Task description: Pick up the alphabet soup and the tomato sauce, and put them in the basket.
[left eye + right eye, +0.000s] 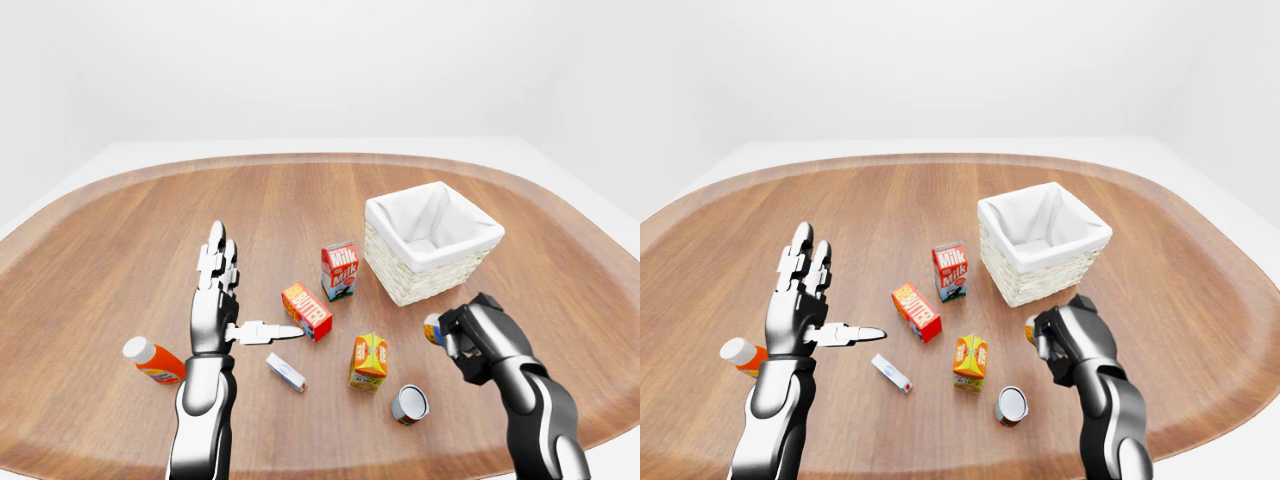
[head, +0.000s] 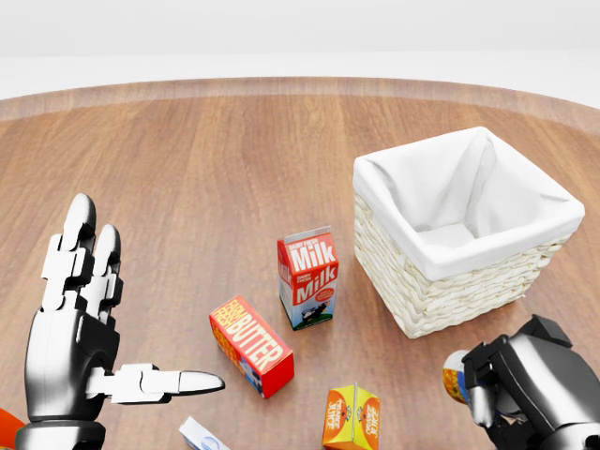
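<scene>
Rounded wooden surface (image 1: 120,230), brown, glossy grain, white floor surrounding it.

Nearest the surface's near edge: a small metal can (image 1: 410,403), cylindrical, standing upright and showing a pale round top; label unreadable, so whether it is the soup or the sauce cannot be told. Left of it, a flat white packet (image 1: 286,372) with blue print is lying down, and a small orange-yellow carton (image 1: 369,361) is standing with a gabled top. Toward the near-left edge, a white-capped orange bottle (image 1: 152,361) is standing upright.

Right hand (image 2: 525,384), dark metal, three-fingered: fingers are curling tightly round a second can (image 2: 455,377), held off the surface and tilted, only its pale end and an orange-and-blue strip of label showing. It is hanging between the standing can and the basket, just short of the basket's near corner.

Left hand (image 2: 80,323), dark and silver segments: spread wide, fingers pointing up, thumb sticking sideways toward the butter box; holding and touching nothing.

Mid-surface: a red rectangular butter box (image 2: 250,345) lying flat; beyond it a red-and-white milk carton (image 2: 307,277) standing upright.

Farthest, toward the right edge: a square woven wicker basket (image 2: 441,295), cream, with a white cloth lining folding over its rim.
</scene>
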`<state>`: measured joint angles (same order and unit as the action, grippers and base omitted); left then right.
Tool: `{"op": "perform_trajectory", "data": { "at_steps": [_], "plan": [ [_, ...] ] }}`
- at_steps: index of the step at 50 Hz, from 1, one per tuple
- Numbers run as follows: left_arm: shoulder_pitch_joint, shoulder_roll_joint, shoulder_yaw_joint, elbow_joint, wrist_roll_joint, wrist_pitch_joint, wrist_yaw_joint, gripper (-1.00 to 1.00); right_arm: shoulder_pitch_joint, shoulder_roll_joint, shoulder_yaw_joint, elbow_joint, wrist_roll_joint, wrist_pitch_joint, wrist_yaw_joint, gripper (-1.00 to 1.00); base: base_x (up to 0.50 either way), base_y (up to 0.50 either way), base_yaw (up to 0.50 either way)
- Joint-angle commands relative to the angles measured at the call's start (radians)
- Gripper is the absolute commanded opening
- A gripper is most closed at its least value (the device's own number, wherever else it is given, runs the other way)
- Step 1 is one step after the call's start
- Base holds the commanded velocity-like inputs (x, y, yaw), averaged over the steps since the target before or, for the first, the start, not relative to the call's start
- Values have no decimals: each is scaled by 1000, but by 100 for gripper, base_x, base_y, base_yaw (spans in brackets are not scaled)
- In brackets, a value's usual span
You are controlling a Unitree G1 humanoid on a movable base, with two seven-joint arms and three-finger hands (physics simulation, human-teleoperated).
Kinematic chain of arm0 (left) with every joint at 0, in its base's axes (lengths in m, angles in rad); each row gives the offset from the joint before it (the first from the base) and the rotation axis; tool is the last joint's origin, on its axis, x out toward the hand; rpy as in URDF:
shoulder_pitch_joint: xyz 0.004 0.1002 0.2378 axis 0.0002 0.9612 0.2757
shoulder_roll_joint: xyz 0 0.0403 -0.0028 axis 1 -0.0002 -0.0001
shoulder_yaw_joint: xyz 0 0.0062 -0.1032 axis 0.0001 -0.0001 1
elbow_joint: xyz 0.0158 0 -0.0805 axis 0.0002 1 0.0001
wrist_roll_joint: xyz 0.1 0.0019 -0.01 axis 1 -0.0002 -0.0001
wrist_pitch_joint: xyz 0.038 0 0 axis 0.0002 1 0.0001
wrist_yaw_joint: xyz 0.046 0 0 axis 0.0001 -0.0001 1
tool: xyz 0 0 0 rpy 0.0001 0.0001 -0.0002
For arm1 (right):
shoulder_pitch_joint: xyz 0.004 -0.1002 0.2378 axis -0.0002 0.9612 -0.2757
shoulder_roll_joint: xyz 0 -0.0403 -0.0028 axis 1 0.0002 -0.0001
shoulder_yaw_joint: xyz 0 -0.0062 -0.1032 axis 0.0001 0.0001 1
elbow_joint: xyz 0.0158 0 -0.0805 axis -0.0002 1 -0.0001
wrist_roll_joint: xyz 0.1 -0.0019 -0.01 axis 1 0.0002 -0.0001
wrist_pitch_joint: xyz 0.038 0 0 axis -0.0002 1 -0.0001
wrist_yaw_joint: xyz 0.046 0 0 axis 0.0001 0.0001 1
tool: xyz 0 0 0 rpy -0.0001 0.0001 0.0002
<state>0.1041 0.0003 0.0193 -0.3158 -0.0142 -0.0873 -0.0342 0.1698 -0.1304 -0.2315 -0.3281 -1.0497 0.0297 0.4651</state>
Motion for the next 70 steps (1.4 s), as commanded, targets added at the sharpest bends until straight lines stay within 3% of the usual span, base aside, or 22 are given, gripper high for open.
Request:
{"op": "perform_trajectory", "data": {
  "at_steps": [1, 11, 22, 30, 39, 48, 56, 70],
  "plan": [
    [-8, 2, 8, -1, 6, 0, 9, 100, -9, 21, -7, -143, -6, 2, 18, -100, 0, 0, 0],
    [-8, 2, 8, -1, 7, 0, 9, 100, -23, 34, 15, -213, -39, -25, -11, -100, 0, 0, 0],
    [-14, 3, 7, 10, 6, 0, 9, 100, -85, 42, 63, -345, -135, 18, 96, -100, 0, 0, 0],
    [-14, 3, 7, 16, 6, 0, 9, 100, -208, 11, 81, -381, -200, 58, 233, -100, 0, 0, 0],
    [-13, 2, 5, 4, 8, 0, 11, 100, -309, -18, 78, -405, -229, 58, 233, -100, 0, 0, 0],
    [-13, 3, 7, 13, 6, 0, 8, 100, -372, -46, 76, -338, -231, 58, 233, -100, 0, 0, 0],
    [-15, 3, 6, 8, 7, 0, 8, 100, -447, -114, 42, -209, -181, 58, 233, -100, 0, 0, 0],
    [-18, 3, 5, 9, 10, 0, 11, 100, -582, -162, 70, -82, -190, 58, 233, -100, 0, 0, 0]
  ]
}}
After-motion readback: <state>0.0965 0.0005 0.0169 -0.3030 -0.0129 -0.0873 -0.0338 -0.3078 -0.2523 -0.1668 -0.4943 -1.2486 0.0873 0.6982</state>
